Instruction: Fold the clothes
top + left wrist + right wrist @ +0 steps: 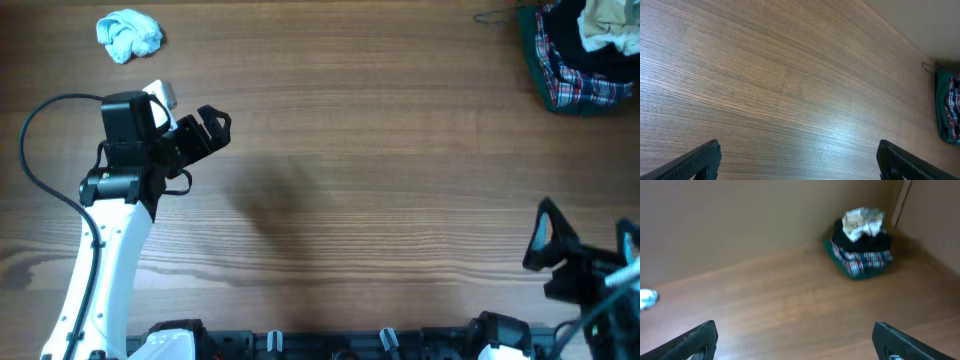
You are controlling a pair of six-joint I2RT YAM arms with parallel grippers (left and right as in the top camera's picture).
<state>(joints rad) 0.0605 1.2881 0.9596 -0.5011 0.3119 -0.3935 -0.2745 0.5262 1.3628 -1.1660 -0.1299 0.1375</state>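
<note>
My left claw (797, 155) and right claw (795, 330) are both spread wide, empty. Clothes pile (578, 60) sits at two o'clock, blue cloth (128, 36) at ten, presumably leaving the table (350, 200) centre for folding.

Lt-blue cloth (129, 35), green/red plaid pile (572, 85) w/ black + cream, brown woodgrain table (400, 150).

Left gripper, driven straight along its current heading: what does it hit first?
Likely just the bare table: the wrist view shows only wood ahead of the open left gripper. The clothes pile sits at the far right edge, off that line. Depth is hard to judge.
</note>
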